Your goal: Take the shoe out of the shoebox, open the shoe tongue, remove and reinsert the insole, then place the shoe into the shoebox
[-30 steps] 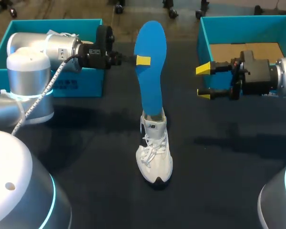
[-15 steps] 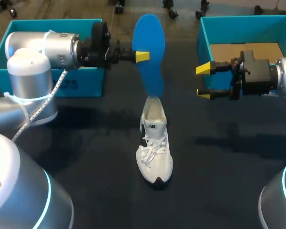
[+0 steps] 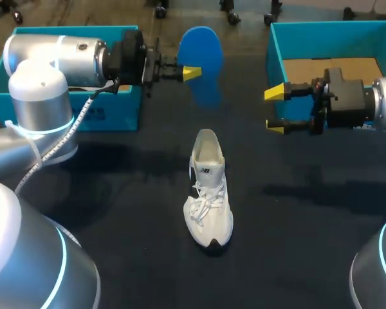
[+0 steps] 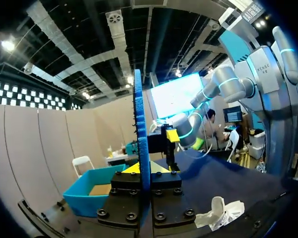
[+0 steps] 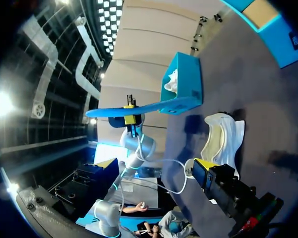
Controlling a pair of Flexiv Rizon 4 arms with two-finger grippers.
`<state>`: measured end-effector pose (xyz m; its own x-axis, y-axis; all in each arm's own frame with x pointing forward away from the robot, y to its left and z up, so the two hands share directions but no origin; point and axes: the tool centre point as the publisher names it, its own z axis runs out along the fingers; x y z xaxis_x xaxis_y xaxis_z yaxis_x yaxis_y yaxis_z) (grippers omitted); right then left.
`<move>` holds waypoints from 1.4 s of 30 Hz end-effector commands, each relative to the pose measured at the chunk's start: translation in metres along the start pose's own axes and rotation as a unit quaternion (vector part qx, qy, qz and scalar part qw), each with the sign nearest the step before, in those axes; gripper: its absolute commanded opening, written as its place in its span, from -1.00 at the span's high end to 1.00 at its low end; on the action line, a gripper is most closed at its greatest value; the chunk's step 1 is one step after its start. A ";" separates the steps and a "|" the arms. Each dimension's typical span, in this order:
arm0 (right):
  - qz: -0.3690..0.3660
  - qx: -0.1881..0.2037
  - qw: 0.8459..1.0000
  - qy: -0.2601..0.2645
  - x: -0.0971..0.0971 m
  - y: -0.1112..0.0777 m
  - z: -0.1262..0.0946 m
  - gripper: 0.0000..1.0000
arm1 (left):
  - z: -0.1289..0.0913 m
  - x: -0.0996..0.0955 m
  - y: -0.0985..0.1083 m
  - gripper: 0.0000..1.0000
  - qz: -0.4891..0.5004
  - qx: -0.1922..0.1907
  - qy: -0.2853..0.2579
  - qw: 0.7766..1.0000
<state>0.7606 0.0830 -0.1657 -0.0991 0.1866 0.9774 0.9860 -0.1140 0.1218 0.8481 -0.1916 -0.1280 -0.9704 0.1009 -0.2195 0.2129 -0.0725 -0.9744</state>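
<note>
Surface: dark tabletop (image 3: 296,212), which I'm watching mostly through the head camera.
Left shoebox (image 3: 109,116): teal, behind my left arm. The right wrist camera shows something white at its rim; I can't tell what it is.
Right shoebox (image 3: 276,51): teal, just behind the right claw, with a brown cardboard panel (image 3: 334,67) lying in it.
Shoe (image 3: 209,199): white lace-up sneaker, upright on the table outside both boxes, below the left claw and ahead of the right claw.
Insole (image 3: 202,45): blue, up in the air, apart from the shoe, in the left claw.
Left claw (image 3: 192,73): pinched narrow on the insole, which sits edge-on between its fingers in the left wrist camera.
Right claw (image 3: 275,111): fingers spread wide, hovering over the table.
Count: two shoeboxes, one shoe, one insole, two claws.
</note>
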 end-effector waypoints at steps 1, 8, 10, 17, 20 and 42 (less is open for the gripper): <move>0.001 -0.001 1.000 -0.001 0.000 0.000 0.002 -1.00 | 0.002 0.004 0.007 1.00 0.002 0.010 -0.005 1.000; 0.001 -0.001 1.000 -0.001 0.000 0.000 0.002 -1.00 | 0.002 0.004 0.007 1.00 0.002 0.010 -0.005 1.000; 0.001 -0.001 1.000 -0.001 0.000 0.000 0.002 -1.00 | 0.002 0.004 0.007 1.00 0.002 0.010 -0.005 1.000; 0.001 -0.001 1.000 -0.001 0.000 0.000 0.002 -1.00 | 0.002 0.004 0.007 1.00 0.002 0.010 -0.005 1.000; 0.001 -0.001 1.000 -0.001 0.000 0.000 0.002 -1.00 | 0.004 0.003 0.006 1.00 0.065 0.011 0.005 0.998; 0.001 -0.001 1.000 -0.001 0.000 0.000 0.002 -1.00 | 0.001 0.023 0.022 1.00 0.437 -0.024 0.089 0.895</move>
<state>0.7609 0.0837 -0.1660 -0.0989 0.1872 0.9773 0.9860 -0.1141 0.1216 0.8295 -0.1921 -0.1534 -0.5176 0.1777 -0.8369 0.8246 -0.1573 -0.5434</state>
